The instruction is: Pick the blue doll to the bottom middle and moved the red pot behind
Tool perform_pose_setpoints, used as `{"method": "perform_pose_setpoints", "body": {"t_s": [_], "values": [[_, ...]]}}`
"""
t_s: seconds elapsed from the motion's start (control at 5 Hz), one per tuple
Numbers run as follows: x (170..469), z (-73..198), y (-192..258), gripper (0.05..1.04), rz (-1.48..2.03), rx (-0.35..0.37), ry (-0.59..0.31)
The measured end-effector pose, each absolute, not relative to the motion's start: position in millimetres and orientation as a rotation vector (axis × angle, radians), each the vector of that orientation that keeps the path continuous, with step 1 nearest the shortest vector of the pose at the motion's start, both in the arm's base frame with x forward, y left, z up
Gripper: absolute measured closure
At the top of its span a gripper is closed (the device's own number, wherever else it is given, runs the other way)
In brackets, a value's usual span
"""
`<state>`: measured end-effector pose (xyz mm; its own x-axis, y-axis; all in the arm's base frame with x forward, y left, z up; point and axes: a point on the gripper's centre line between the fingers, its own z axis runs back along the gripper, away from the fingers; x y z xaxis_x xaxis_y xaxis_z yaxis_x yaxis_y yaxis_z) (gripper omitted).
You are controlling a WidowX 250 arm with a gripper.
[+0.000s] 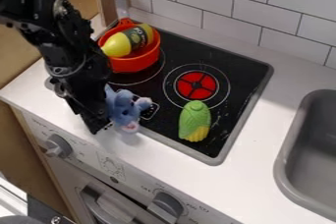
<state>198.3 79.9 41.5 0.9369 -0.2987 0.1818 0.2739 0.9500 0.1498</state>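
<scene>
The black gripper (97, 116) hangs at the stove's front left corner, right up against the left side of the blue doll (124, 106). The doll is upright over the cooktop's front edge, its pinkish lower part towards the counter; whether it is held cannot be made out. At the back left of the cooktop sits the red pot (134, 63), its handle pointing to the wall. A yellow bottle-shaped thing (126, 42) with a dark label lies in the pot.
A green and yellow corn toy (195, 121) lies near the front right of the black cooktop (244, 80). To the right is a grey sink (283, 156). White tiles (246, 2) line the back, and knobs (165, 207) stick out in front.
</scene>
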Motion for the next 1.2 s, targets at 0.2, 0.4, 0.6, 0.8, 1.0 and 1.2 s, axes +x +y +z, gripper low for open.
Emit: {"method": "perform_pose_setpoints", "body": {"t_s": [0.2, 0.4, 0.6, 0.8, 1.0, 1.2], "values": [[203.1, 48.2, 77.4, 0.105, -0.268, 0.119, -0.184], [207.2, 59.1, 75.2, 0.087, -0.259, 0.115, -0.158], [214.4, 75.6, 75.7, 0.087, -0.243, 0.104, -0.134], [221.3, 91.2, 77.4, 0.087, -0.228, 0.098, -0.121], [223.2, 95.3, 75.3, 0.087, -0.220, 0.089, -0.113], [226.8, 93.4, 73.7, 0.087, -0.210, 0.089, -0.113]]}}
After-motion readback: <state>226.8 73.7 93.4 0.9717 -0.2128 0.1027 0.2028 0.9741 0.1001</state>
